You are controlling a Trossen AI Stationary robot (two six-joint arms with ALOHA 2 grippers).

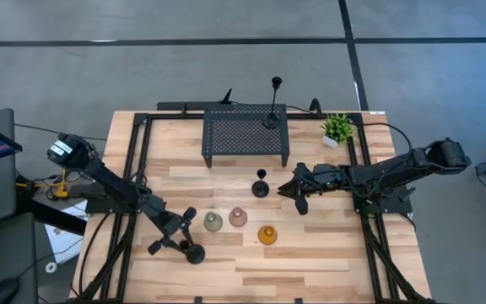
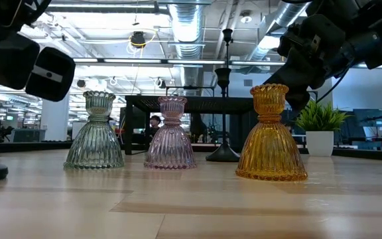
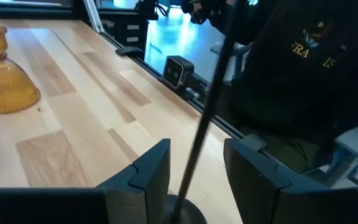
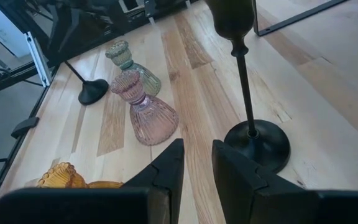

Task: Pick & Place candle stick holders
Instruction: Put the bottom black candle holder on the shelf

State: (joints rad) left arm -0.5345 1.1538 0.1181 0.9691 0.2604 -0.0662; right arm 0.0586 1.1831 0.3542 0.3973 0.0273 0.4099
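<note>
A black thin-stemmed holder (image 3: 197,143) stands on the wooden table (image 1: 310,253), near the green squat holder (image 1: 213,221), on the side away from the pink holder (image 1: 238,217) and amber holder (image 1: 267,235). Its stem runs up between the fingers of the left gripper (image 1: 175,236), which are spread either side of it – no pinch visible. The stem leans in the left wrist view; a close off-centre could tip it towards the green holder. The left arm reaches low across the table. The right gripper (image 1: 300,196) hovers beside a shorter black holder (image 1: 261,186), fingers narrowly apart, holding nothing – a careless advance could topple it.
</note>
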